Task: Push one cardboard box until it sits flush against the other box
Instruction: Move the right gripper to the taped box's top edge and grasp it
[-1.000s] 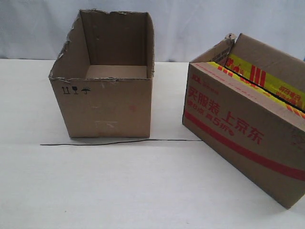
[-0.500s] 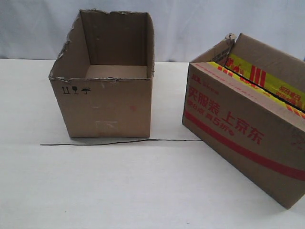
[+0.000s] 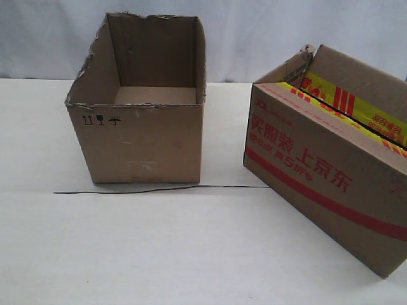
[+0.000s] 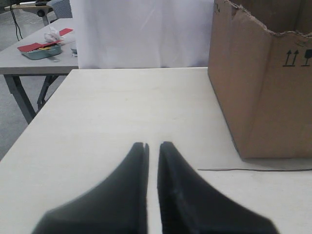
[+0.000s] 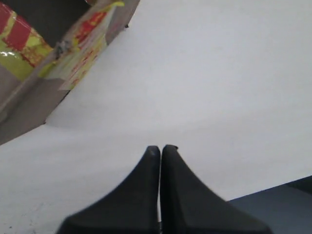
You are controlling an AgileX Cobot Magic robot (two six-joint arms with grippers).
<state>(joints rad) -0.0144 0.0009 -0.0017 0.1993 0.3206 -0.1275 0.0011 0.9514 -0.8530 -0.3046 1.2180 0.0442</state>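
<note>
The cardboard box (image 3: 324, 171) with red lettering, a red stripe and yellow-and-red tape stands skewed at the right of the table. The other box (image 3: 137, 105), plain brown with a ragged rim and open top, stands to its left, a gap of bare table between them. Neither gripper shows in the exterior view. My left gripper (image 4: 152, 145) hovers over the table, shut with a thin slit and holding nothing; the plain box (image 4: 263, 78) stands ahead to one side. My right gripper (image 5: 161, 147) is shut and empty, with the taped box's corner (image 5: 53, 53) off to one side.
A thin dark wire (image 3: 159, 189) lies on the white table (image 3: 191, 248) along the front of the plain box. A white backdrop (image 3: 254, 32) hangs behind. The left wrist view shows a second table (image 4: 29, 63) with a small tray beyond this table's edge.
</note>
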